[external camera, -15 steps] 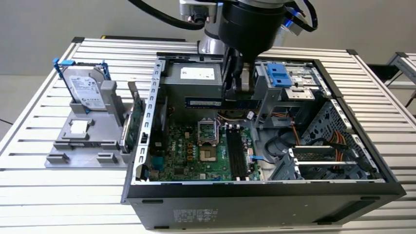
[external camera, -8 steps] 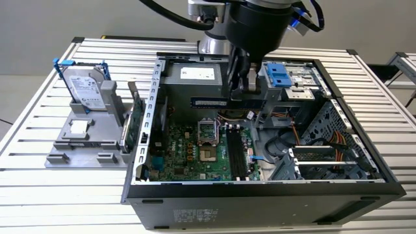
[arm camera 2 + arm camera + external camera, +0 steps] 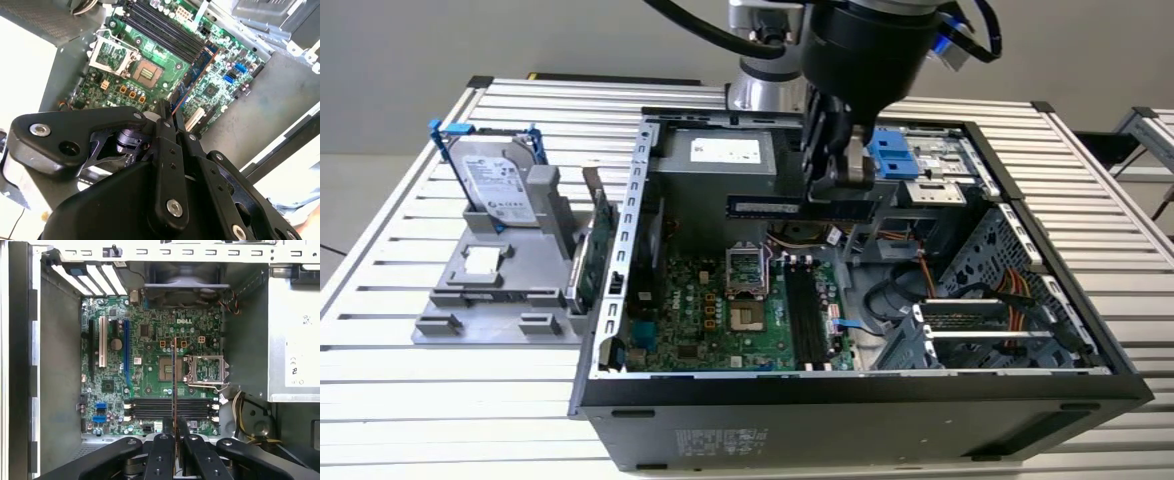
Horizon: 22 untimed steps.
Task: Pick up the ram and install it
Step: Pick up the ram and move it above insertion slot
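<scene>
My gripper is shut on the ram, a long dark stick held level above the open computer case. In the first wrist view the ram shows edge-on as a thin line running out from between the fingertips, over the motherboard. It crosses above the black memory slots without touching them. The second wrist view has the ram's edge reaching out from the gripper over the green board, with the memory slots farther off. The same slots lie well below the gripper in the exterior view.
A silver hard drive in a blue frame stands on a grey holder at the exterior view's left, with a green expansion card beside the case wall. Inside the case are the power supply, the open CPU socket, cables and the drive cage.
</scene>
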Tool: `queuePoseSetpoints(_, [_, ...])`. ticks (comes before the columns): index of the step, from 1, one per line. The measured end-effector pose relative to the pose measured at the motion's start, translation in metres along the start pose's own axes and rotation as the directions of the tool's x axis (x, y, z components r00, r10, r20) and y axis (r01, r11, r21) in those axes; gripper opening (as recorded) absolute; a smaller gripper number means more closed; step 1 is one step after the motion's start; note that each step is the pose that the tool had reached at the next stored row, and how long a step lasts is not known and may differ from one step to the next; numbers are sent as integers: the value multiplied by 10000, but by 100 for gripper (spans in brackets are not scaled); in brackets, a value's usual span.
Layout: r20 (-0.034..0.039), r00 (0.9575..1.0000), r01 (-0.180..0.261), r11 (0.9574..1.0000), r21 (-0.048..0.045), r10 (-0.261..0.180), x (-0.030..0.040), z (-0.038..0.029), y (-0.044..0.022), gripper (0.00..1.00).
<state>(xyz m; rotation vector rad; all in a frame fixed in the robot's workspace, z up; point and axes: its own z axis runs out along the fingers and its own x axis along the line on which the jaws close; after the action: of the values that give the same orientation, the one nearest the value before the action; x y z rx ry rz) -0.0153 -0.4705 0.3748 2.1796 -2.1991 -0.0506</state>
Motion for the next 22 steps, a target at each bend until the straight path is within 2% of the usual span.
queuePoseSetpoints(15, [0, 10000, 1, 10000, 0, -1, -22, -11, -188, 0])
queuePoseSetpoints(22, [0, 10000, -1, 10000, 0, 1, -23, -12, -212, 0])
